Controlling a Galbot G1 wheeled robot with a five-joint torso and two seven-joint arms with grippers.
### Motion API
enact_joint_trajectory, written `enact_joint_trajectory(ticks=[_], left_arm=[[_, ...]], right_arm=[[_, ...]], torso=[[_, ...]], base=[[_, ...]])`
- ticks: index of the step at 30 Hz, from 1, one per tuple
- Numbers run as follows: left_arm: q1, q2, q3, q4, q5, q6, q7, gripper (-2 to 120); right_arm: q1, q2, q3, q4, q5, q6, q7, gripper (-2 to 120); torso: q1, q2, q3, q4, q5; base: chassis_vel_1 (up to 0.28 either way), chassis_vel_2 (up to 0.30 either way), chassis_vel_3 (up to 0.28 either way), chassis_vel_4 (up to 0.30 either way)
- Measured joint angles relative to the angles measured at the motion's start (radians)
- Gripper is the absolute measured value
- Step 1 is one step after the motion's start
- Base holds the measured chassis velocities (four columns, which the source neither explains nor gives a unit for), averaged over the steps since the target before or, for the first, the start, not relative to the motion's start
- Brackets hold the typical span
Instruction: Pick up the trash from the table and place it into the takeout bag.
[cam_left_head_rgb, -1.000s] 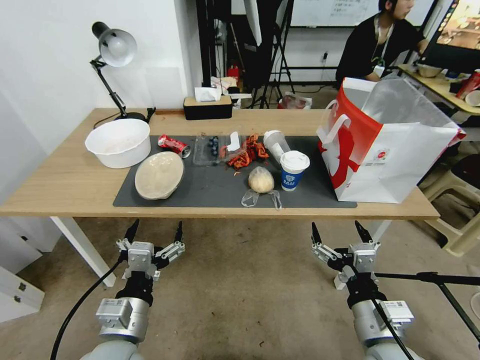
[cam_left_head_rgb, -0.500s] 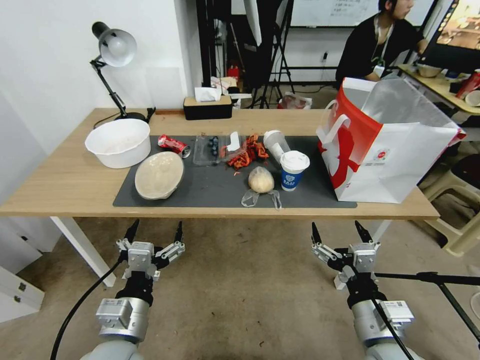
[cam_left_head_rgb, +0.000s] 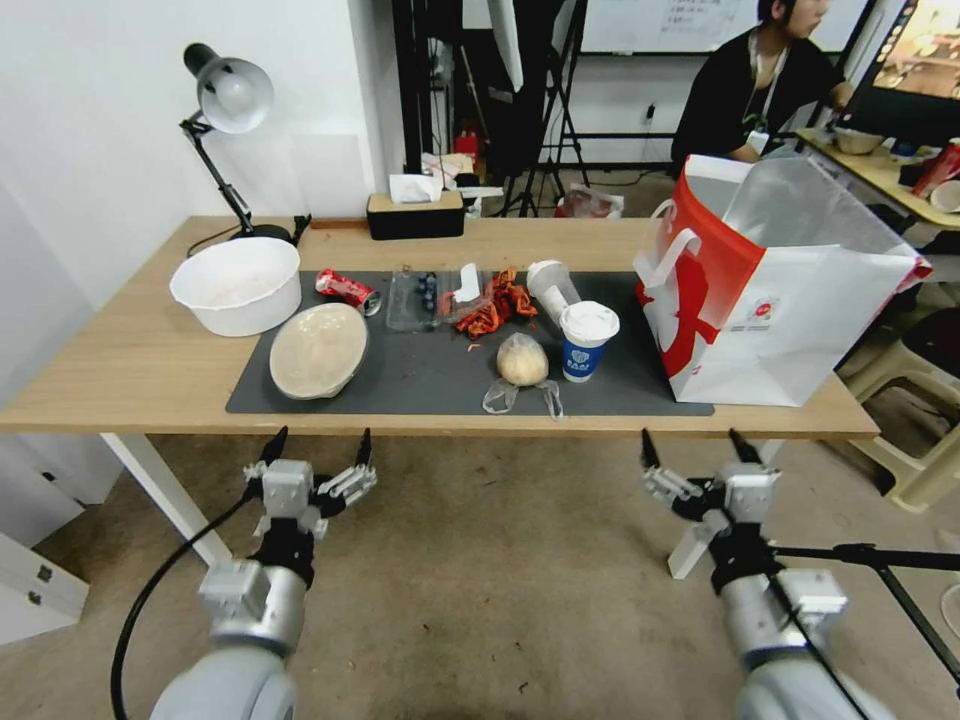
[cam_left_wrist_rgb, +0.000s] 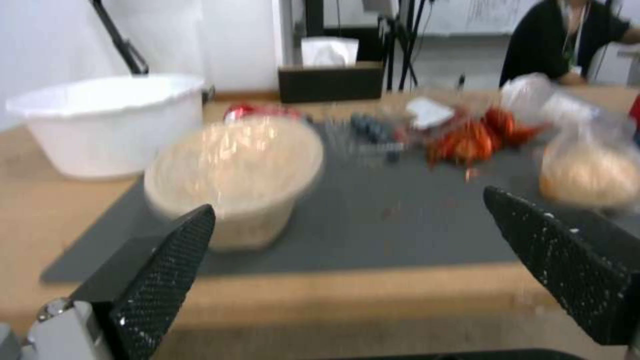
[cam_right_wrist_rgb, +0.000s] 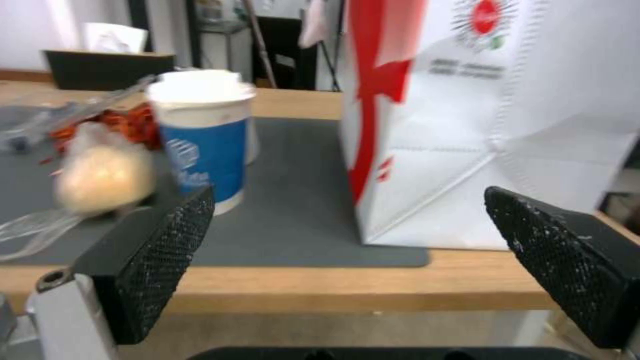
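Plainly nothing has been picked up yet: the left gripper (cam_left_head_rgb: 318, 447) and the right gripper (cam_left_head_rgb: 696, 447) both hover in front of the near edge of the table (cam_left_head_rgb: 120, 370), fingers spread wide and empty. The trash is scattered over the dark grey mat (cam_left_head_rgb: 420, 380): a beige oval bowl (cam_left_head_rgb: 318, 350) towards the left, a crushed red can (cam_left_head_rgb: 345, 288) behind it, a wrapped bun (cam_left_head_rgb: 522, 360) near the front, a blue-white paper cup (cam_left_head_rgb: 586, 340) just beside it, and a clear plastic cup (cam_left_head_rgb: 550, 288) lying tipped behind that. The takeout bag (cam_left_head_rgb: 770, 290) stands at the right end of the mat, mouth open. Several things could go wrong from here. Coming in too low, either arm could strike the table's front edge. The paper cup is tall and upright, so a glancing finger would likely topple it into the bun or against the bag. The bun's loose wrap may slip out of a pinch. The bag looks light and could slide or fold if bumped on the way in. As for what is hard to read, the reddish heap (cam_left_head_rgb: 495, 303) and the clear tray (cam_left_head_rgb: 425, 298) beside it are too tangled to name surely, perhaps food scraps, and the bag's inside is hidden by its near wall.
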Motion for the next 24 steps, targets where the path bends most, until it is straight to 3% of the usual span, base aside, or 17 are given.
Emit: enact_joint_trajectory(ticks=[2,3,5,15,24], left_arm=[[-0.046,0.014,0.009,0.001,-0.044,0.047,-0.013,100],[-0.090,0.028,0.020,0.003,-0.086,0.095,-0.025,100],[-0.122,0.038,0.028,0.008,-0.113,0.113,-0.032,100],[-0.127,0.047,0.021,0.032,-0.122,0.078,-0.022,100],[-0.113,0.033,-0.004,0.041,-0.109,0.046,-0.013,100]], right_arm=[[0.043,-0.006,0.028,0.028,0.030,-0.087,0.020,100],[0.065,-0.020,0.024,0.021,0.066,-0.081,0.034,100],[0.078,-0.030,0.015,0.009,0.090,-0.067,0.044,100],[0.126,-0.088,-0.046,-0.060,0.163,0.022,0.049,100],[0.279,-0.229,-0.133,-0.247,0.245,0.063,0.033,100]], torso=[[0.000,0.000,0.000,0.0008,0.0002],[0.000,0.000,0.000,0.0009,-0.0003],[0.000,0.000,0.000,0.0000,0.0006],[0.000,0.000,0.000,0.0007,0.0002],[0.000,0.000,0.000,0.0008,0.0004]], base=[[0.000,0.000,0.000,0.000],[0.000,0.000,0.000,0.000],[0.000,0.000,0.000,0.000],[0.000,0.000,0.000,0.000],[0.000,0.000,0.000,0.000]])
